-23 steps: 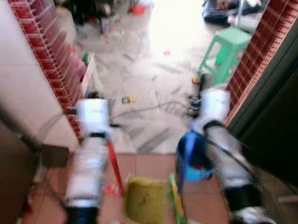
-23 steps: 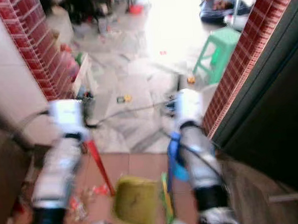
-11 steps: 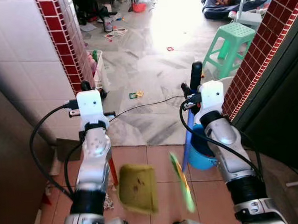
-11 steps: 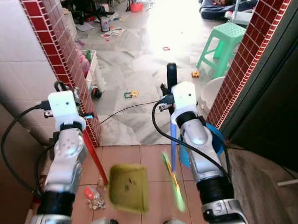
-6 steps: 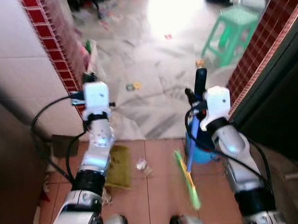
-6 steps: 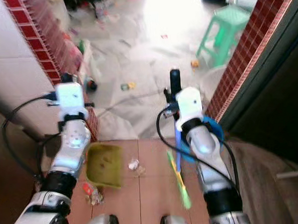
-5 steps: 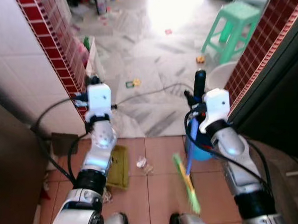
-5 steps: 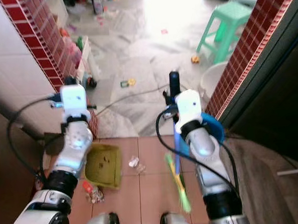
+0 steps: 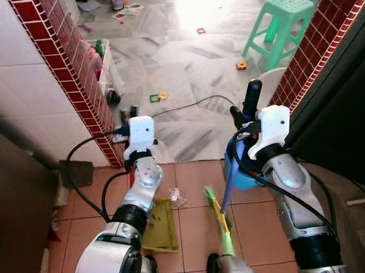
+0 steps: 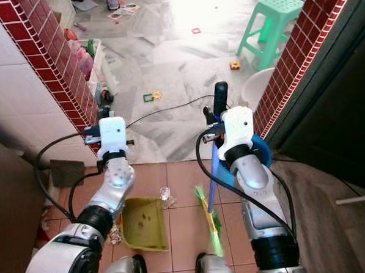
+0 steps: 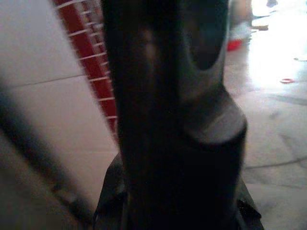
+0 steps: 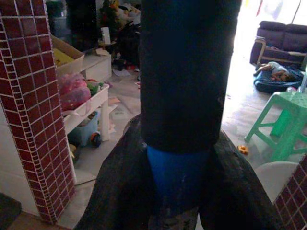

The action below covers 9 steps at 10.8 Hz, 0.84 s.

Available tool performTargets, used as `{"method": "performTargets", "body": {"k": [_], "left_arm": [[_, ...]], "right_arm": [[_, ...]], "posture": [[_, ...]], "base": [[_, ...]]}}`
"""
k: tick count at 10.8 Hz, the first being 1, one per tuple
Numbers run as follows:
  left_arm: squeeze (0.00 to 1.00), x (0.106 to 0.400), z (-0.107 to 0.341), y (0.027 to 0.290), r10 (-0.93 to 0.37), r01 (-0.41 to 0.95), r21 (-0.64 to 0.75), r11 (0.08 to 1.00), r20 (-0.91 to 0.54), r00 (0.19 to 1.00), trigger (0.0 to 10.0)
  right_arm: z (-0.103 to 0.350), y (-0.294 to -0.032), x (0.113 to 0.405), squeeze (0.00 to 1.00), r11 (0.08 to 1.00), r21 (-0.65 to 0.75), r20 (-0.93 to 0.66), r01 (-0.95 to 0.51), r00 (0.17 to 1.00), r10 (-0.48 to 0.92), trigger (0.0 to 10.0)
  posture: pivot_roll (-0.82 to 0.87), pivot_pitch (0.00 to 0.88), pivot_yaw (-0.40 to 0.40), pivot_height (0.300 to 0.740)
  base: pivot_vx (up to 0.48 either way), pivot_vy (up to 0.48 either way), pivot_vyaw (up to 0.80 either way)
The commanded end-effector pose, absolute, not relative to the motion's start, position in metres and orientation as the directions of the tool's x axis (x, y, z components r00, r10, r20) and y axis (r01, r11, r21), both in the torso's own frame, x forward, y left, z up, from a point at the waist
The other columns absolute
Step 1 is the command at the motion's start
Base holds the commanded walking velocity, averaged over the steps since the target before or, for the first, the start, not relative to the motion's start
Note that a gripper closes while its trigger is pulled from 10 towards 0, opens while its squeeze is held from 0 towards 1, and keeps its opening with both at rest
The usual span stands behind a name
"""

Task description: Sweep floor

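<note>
**Sweeping station at the red brick pillar: current state**

The red brick pillar (image 9: 75,75) is taken as the landmark. The dustpan (image 10: 142,223), yellow-green, is seen lying on the terracotta floor tiles (image 10: 181,234) just in front of the pillar's base, on the robot's side. Its red handle (image 9: 131,176) is partly seen beneath the left arm. The left end effector (image 9: 129,114) is located just beside the pillar's corner; in the left wrist view its fingers (image 11: 163,96) appear pressed against a dark shaft, probably the dustpan handle, though the picture is too blurred for certainty.

The broom (image 10: 210,224), with green bristles and a blue handle (image 10: 214,165), is positioned to the right of the dustpan, further from the pillar. The right end effector (image 10: 219,101) is clamped on the blue handle, as shown in the right wrist view (image 12: 177,177).

A small scrap of litter (image 10: 166,196) lies on the tiles between dustpan and broom. A blue bucket (image 9: 249,176) stands behind the right arm. A green stool (image 9: 274,21) stands well apart from the pillar, on the marble floor (image 9: 185,63).
</note>
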<state>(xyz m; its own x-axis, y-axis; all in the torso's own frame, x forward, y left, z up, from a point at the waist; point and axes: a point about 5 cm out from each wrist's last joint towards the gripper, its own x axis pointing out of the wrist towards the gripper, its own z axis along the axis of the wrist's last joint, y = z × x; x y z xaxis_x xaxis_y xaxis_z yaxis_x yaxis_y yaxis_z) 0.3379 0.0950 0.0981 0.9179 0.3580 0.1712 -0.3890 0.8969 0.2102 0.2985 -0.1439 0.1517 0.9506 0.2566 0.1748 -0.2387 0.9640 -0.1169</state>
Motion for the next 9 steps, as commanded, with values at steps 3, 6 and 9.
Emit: {"method": "performTargets", "body": {"k": [3, 6, 9], "left_arm": [[0.00, 0.337, 0.095, 0.104, 0.402, -0.432, 0.191, 0.881, 0.177, 0.898, 10.0], [0.00, 0.334, 0.097, 0.112, 0.380, -0.412, 0.140, 0.900, 0.209, 0.901, 10.0], [0.00, 0.322, 0.087, 0.132, 0.560, -0.582, 0.118, 0.805, 0.175, 0.810, 10.0]], "right_arm": [[0.165, -0.141, 0.303, 0.00, 0.949, -0.190, 0.201, -0.250, 0.937, 0.287, 10.0], [0.177, -0.137, 0.316, 0.00, 0.946, -0.239, 0.267, -0.220, 0.921, 0.282, 10.0], [0.187, -0.128, 0.339, 0.00, 0.942, -0.212, 0.297, -0.259, 0.902, 0.315, 10.0]], "posture": [[-0.12, 0.143, -0.007, 0.740], [-0.07, 0.134, -0.023, 0.740], [-0.04, 0.132, -0.034, 0.740]], "base": [[0.000, 0.000, 0.27], [0.000, 0.000, 0.75], [0.000, 0.000, 0.00]]}}
